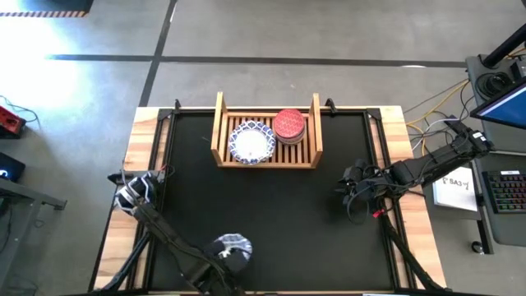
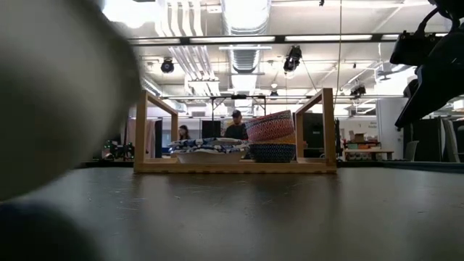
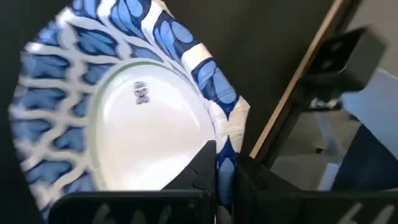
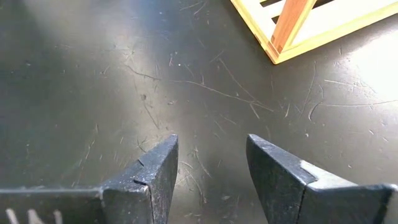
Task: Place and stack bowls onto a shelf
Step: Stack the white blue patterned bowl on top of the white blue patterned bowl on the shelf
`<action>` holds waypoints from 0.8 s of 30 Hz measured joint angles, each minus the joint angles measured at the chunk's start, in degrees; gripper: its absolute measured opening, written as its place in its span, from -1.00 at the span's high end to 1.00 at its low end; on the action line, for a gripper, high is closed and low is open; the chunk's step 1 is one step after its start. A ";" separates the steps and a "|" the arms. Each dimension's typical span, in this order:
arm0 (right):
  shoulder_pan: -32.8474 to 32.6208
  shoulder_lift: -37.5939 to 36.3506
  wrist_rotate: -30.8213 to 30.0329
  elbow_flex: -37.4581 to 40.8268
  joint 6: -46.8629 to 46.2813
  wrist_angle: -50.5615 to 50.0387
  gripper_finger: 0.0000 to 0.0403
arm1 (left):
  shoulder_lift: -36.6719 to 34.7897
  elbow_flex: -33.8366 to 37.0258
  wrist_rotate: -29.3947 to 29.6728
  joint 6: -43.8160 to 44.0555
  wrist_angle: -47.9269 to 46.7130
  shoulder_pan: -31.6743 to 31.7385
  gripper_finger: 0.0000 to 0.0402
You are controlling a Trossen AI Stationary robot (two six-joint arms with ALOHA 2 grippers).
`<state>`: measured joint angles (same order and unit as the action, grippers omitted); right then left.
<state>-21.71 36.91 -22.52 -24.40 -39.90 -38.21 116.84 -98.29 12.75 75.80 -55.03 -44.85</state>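
I am pinching the left gripper point(image 3: 225, 177) on the rim of a blue-patterned bowl point(image 3: 134, 118) at the table's near edge. I am lifting level toward the shelf point(image 1: 267, 156); a thin rim hold may slip. Right gripper point(image 4: 211, 174) is waiting, fingers apart.

The high view looks straight down on the whole table point(image 1: 271, 214), from far above, with the shelf point(image 1: 267, 160) near the far edge. The low view sits at table height and faces level toward the shelf point(image 2: 235, 165), with the room behind it; something blurred is very close to the lens at one side. Both views share the shelf and its bowls. The left wrist view is very near a blue-rimmed bowl point(image 3: 124, 124), which fills most of the picture. The right wrist view looks down at the table point(image 4: 124, 81) from close, and one corner of the shelf point(image 4: 298, 31) is shared with the high view
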 joint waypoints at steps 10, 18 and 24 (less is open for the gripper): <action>0.00 0.00 0.00 0.00 0.00 0.01 0.12 | -0.07 -9.03 11.55 -24.95 -6.14 4.76 1.00; -0.01 0.00 0.01 0.00 0.00 -0.01 0.12 | -0.09 -12.80 20.65 -35.27 -15.54 10.97 1.00; -0.01 0.00 0.01 0.00 0.00 0.01 0.12 | -0.24 -11.92 20.79 -45.98 -17.07 18.00 1.00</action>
<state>-21.73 36.91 -22.51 -24.40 -39.90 -38.20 116.60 -110.21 33.54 29.81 -72.10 -26.85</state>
